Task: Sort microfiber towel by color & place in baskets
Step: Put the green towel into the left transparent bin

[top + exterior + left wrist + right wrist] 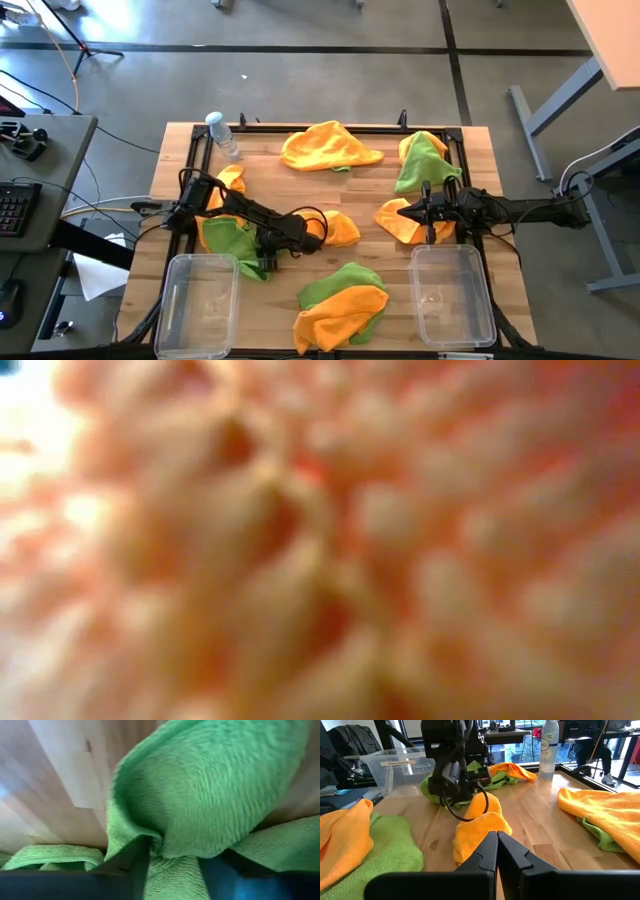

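My left claw (268,262) is clamped on a green towel (210,800) just beside the left basket (197,300). Risk: a shallow pinch may let the cloth slip before release, or drag the neighbouring orange towel (335,228). My right claw (496,836), fingers together, rests at another orange towel (410,220) on the counter (290,185).

text: none legible | water bottle (549,747) label — perhaps print, unreadable

I see a table (480,180) of pale, smooth wood with a visible grain. The towels, green (210,795) and orange (480,822), are matt, fuzzy, ribbed cloth. Both bins (195,305) at lower frame are clear glossy plastic, as is the bottle (222,133). My grippers' fingers (512,852) look like matt black plastic.
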You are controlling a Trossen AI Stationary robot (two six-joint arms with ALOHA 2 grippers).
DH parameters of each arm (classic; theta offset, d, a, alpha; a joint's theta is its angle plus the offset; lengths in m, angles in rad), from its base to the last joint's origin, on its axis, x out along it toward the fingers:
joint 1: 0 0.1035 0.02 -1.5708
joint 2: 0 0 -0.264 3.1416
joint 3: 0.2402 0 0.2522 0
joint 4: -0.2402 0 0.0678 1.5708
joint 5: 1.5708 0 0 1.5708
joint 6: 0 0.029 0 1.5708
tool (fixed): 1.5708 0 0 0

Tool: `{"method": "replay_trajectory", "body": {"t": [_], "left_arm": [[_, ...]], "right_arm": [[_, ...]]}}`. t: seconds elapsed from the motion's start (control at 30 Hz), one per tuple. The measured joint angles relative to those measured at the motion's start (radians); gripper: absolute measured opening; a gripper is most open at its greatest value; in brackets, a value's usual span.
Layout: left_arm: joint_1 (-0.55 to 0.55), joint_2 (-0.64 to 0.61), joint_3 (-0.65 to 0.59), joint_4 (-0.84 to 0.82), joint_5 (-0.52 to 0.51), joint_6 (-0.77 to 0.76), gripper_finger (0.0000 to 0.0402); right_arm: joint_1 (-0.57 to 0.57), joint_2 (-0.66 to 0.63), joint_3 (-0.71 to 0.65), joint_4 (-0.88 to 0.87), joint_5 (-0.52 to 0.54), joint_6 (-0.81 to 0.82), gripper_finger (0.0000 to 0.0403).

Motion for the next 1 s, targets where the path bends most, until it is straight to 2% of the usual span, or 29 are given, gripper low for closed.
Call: {"method": "replay_trajectory", "body": {"t": [0.1, 0.17, 0.3, 0.73, 0.87, 1.0], "left_arm": [[0.000, -0.020, 0.000, -0.003, -0.017, -0.026, 0.0031], [0.000, -0.048, -0.001, -0.007, -0.065, -0.058, 0.0013], [-0.003, -0.182, 0.010, 0.008, -0.172, -0.126, 0.0005], [-0.074, -0.766, 0.086, -0.023, -0.298, -0.321, 0.0001], [-0.131, -0.909, 0.126, -0.100, -0.338, -0.356, 0.0001], [-0.217, -0.998, 0.194, -0.229, -0.342, -0.441, 0.0000]], "right_arm": [[0.000, 0.000, 0.000, 0.000, 0.000, 0.000, 0.0000], [0.000, 0.000, 0.000, 0.000, 0.000, 0.000, 0.0000], [0.000, 0.001, 0.000, 0.000, 0.000, 0.000, 0.0000], [0.000, 0.000, 0.000, 0.000, 0.000, 0.000, 0.0000], [0.000, 0.000, 0.000, 0.000, 0.000, 0.000, 0.0000], [0.000, 0.000, 0.000, 0.000, 0.000, 0.000, 0.0000]]}}
